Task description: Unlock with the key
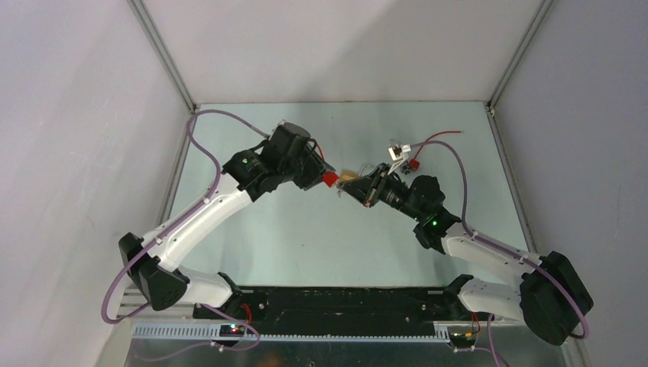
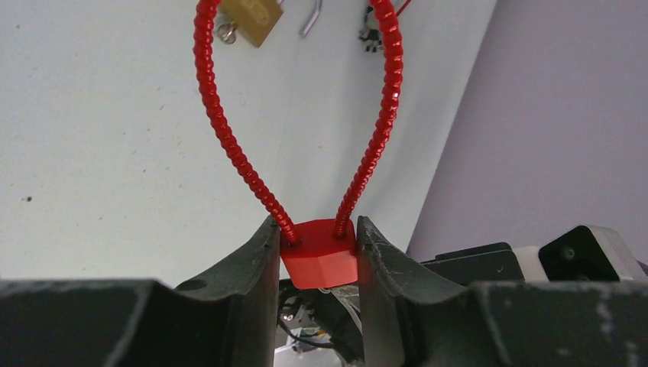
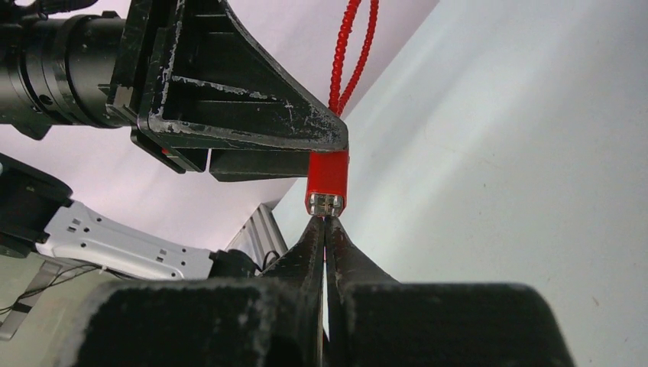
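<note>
The left gripper (image 2: 318,246) is clenched on a red cable lock, held off the table (image 1: 306,237) with its red wire (image 2: 221,130) looping away from the 2 fingers. The right gripper (image 3: 326,223) is squeezed tight, its tips touching the lock's silvery end. The key (image 3: 326,237) seems to be the thin pale sliver pinched between those tips, though the view is too tight to be sure.

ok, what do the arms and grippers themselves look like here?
Left arm and right arm: white shells, black joint housings, a purple cable along each, a green light near each wrist. Left gripper and right gripper: black wedge-shaped fingers, edges scuffed pale.
</note>
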Controlling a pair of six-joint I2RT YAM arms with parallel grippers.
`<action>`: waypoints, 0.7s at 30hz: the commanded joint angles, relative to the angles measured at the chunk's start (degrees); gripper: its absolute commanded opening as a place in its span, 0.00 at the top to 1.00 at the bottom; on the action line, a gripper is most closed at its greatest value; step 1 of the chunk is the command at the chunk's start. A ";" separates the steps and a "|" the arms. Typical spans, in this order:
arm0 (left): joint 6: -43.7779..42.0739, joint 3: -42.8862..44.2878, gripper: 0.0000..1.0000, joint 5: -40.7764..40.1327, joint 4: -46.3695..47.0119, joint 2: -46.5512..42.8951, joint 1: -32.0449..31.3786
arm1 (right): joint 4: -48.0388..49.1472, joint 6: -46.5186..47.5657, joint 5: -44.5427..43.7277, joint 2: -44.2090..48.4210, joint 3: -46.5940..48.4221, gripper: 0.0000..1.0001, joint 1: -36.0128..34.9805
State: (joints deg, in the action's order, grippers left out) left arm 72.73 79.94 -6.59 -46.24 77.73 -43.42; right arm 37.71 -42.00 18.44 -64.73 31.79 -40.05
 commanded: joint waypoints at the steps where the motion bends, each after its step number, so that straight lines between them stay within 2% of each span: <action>1: -1.40 5.15 1.00 1.32 3.70 0.09 -0.24 | -1.69 1.11 2.27 -0.31 5.66 1.00 1.90; 7: -3.08 8.30 1.00 3.36 5.37 0.75 -0.42 | 0.96 -1.04 8.88 -2.42 9.68 1.00 6.43; 12: -4.60 10.82 1.00 4.31 6.05 2.14 -0.36 | -6.34 7.49 8.00 -3.97 15.06 1.00 5.82; 16: -4.72 11.91 1.00 2.96 6.04 3.23 -0.31 | -8.57 13.36 6.71 -5.30 17.50 1.00 5.06; 21: -5.64 13.77 1.00 3.76 7.51 5.14 -0.13 | -6.65 11.31 8.89 -8.46 20.30 1.00 6.11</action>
State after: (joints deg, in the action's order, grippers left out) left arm 67.46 89.97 -10.37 -43.77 81.32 -41.76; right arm 28.42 -31.86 26.63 -70.35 47.79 -33.82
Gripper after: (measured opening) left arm 0.385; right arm 0.007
